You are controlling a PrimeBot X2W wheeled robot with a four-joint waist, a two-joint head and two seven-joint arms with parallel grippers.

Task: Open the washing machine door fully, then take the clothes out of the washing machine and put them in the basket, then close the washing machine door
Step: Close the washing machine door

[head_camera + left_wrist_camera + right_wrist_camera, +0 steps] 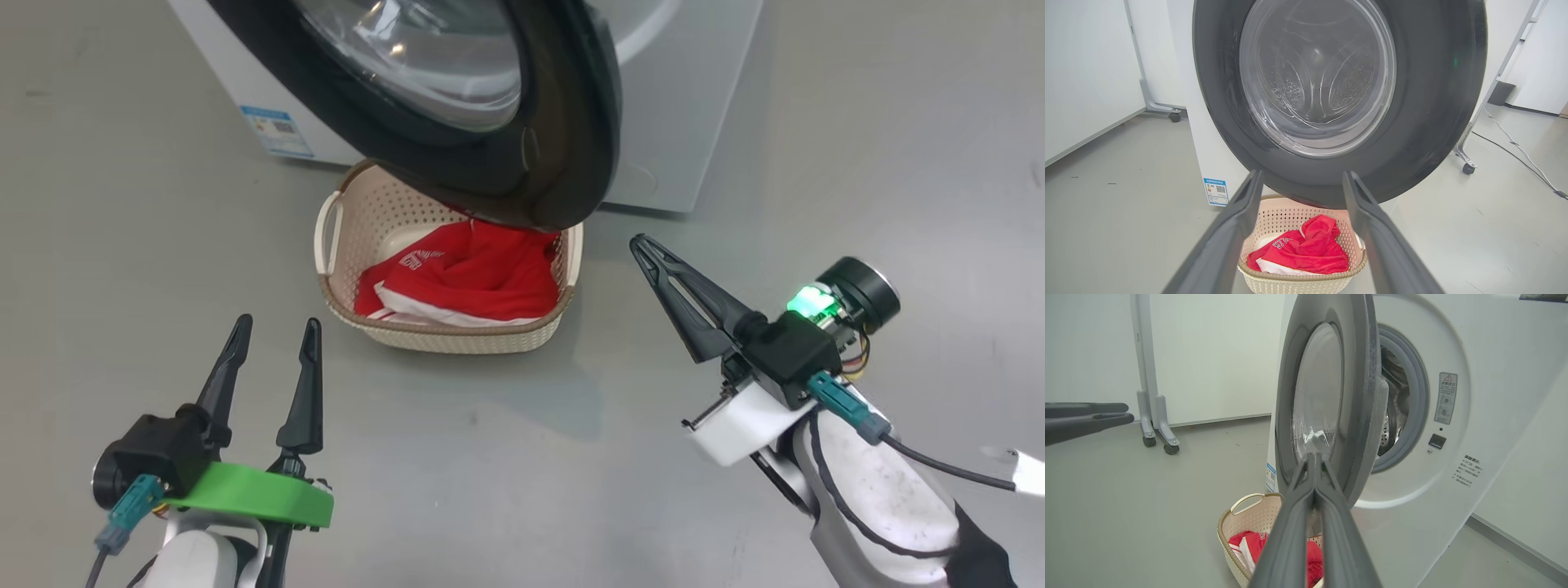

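Clothes (pixel 473 273) in basket (pixel 457 339); door (pixel 563 122) open: closing step. Right pincer (pixel 638 241) pressed together, empty; left pincer (pixel 277 325) wide, empty. Next: push door rim home.

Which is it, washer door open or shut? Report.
Open, partway: the washing machine door stands swung out from the gasket, with the drum visible behind it.

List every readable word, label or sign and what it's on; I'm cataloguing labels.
Blue label sticker on the washing machine: too small to read.
Warning sticker on its front: triangle sign, text too small.
Printed lines below it: blurred.
White lettering on the clothes: illegible.
Nothing can be quoted.
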